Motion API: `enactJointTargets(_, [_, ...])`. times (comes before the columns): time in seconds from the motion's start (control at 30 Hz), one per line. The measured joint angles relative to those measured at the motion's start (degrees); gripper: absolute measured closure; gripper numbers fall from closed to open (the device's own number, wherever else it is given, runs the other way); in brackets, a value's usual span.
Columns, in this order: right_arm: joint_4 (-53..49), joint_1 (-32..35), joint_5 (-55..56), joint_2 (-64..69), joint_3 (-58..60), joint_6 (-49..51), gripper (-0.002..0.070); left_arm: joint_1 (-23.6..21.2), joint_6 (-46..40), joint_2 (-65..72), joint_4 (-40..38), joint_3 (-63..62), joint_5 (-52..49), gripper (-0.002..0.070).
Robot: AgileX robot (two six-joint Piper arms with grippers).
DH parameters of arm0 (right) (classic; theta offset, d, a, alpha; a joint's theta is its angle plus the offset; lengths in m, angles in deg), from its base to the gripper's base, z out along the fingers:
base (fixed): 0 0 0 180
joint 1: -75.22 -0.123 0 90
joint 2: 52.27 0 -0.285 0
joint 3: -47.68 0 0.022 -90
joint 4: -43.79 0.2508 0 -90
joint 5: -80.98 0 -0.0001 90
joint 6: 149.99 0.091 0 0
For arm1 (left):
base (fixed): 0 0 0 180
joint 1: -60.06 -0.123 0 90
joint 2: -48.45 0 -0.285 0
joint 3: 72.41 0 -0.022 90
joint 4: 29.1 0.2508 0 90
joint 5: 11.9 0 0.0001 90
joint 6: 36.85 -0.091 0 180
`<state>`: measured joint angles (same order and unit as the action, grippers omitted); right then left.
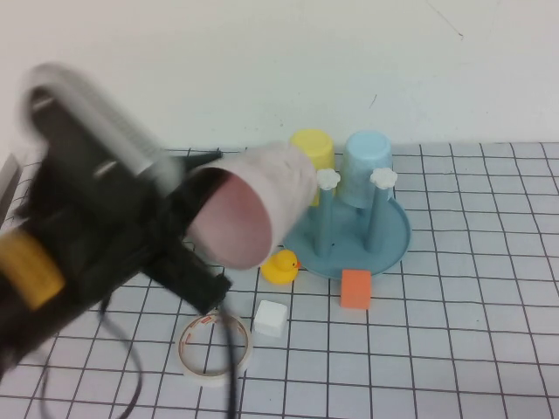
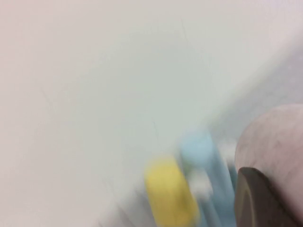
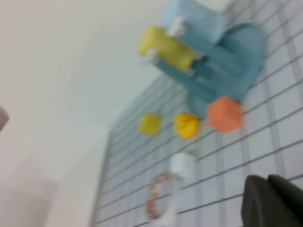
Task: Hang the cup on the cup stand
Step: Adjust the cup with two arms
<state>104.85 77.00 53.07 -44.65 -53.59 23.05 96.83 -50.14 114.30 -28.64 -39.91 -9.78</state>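
Left hand (image 1: 205,196) grips the pink cup (image 1: 249,209), raised left of the cup stand (image 1: 384,249); right hand (image 3: 272,201) closed, empty, beyond the stand's right.

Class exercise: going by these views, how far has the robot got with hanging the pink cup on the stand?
Done: the yellow cup and light blue cup already hang on the cup stand. In hand: the left gripper is shut on the pink cup, lifted off the table, mouth toward the camera, left of the stand. Left: fitting it over a free peg and letting go. The right gripper is shut, holding nothing.
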Motion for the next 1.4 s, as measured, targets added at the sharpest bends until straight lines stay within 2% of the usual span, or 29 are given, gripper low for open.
enactJointTargets(0.1, [13.78, 0.0, -1.35, 3.67, 0.0, -10.0, 0.0678, 0.0, -1.88, -3.82, 0.41, 6.85, 15.82, 0.0668])
enactJointTargets(0.23, [28.63, 0.0, -5.82, 12.91, -2.33, -25.75, 0.0678, 0.0, -6.52, -3.71, 0.41, 10.89, 26.32, 0.0668])
enactJointTargets(0.4, [34.81, 0.0, -14.77, 28.97, -11.8, -34.15, 0.0675, 0.0, -9.33, -0.28, 0.41, 11.42, 34.14, 0.0668])
enactJointTargets(0.47, [35.31, 0.0, -19.78, 35.39, -15.16, -36.09, 0.0651, 0.0, -9.95, 1.17, 0.41, 11.42, 37.51, 0.0668])
enactJointTargets(0.57, [35.31, 0.0, -26.24, 45.09, -20.09, -36.92, 0.0532, 0.0, -10.31, 3.13, 0.41, 11.42, 40.31, 0.0668])
enactJointTargets(0.73, [35.31, 0.0, -35.53, 60.11, -28.3, -33.41, 0.0156, 0.0, -10.49, 5.02, 0.41, 11.42, 40.98, 0.0669])
enactJointTargets(0.8, [35.31, -0.56, -36.53, 64.32, -31.33, -31.39, 0.0064, 0.0, -10.49, 5.26, 0.41, 11.42, 40.98, 0.0669])
enactJointTargets(0.87, [35.31, -2.04, -36.87, 67.73, -34.53, -29.1, 0.0018, 0.0, -10.59, 5.36, 0.41, 11.42, 40.98, 0.0669])
enactJointTargets(1.03, [35.31, -8.56, -33.24, 73.61, -44.77, -25.93, -0.001, 0.0, -11.97, 5.49, 0.41, 11.42, 40.76, 0.0669])
enactJointTargets(1.4, [35.31, -20.62, -21.8, 83.64, -63.2, -24.62, -0.0014, 0.0, -12.19, 5.49, 0.41, 11.42, 40.53, 0.0669])
